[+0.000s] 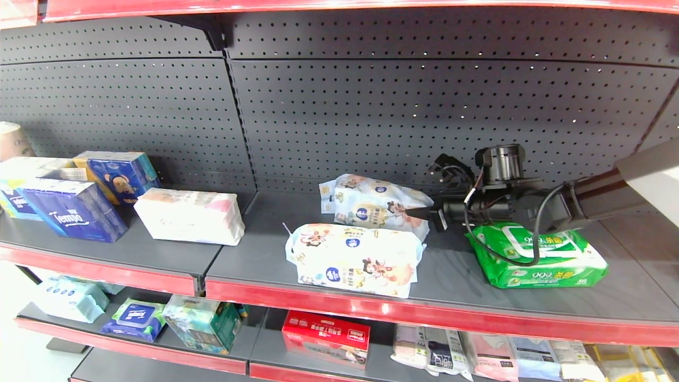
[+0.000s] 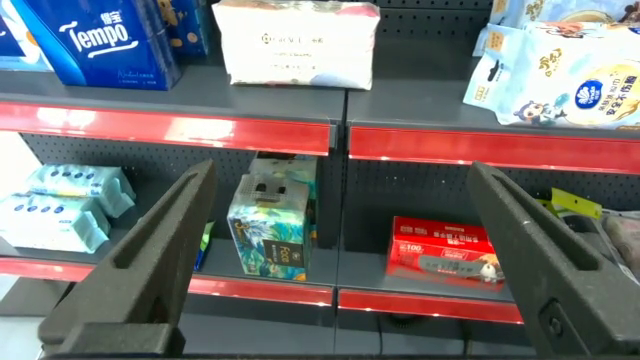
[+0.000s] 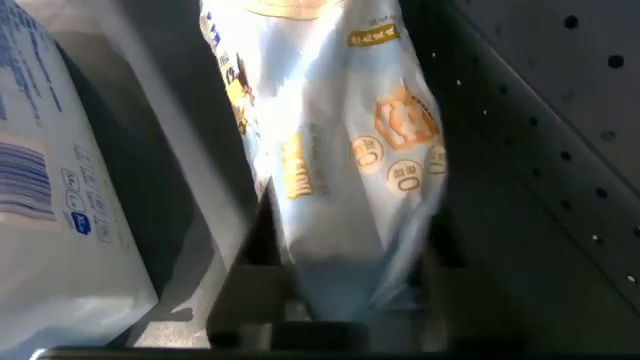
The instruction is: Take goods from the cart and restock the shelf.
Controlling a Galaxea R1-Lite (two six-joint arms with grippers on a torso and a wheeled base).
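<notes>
A cartoon-printed soft pack lies at the back of the middle shelf, behind a matching pack near the front edge. My right gripper reaches in from the right and is shut on the rear pack's right end. In the right wrist view that pack sits between the two fingers of the right gripper, with the front pack alongside. My left gripper hangs open and empty in front of the lower shelves, its dark fingers spread wide.
A green wipes pack lies under my right arm. A white tissue pack and blue boxes stand on the left section. Lower shelves hold a red box, a teal box and pale packs.
</notes>
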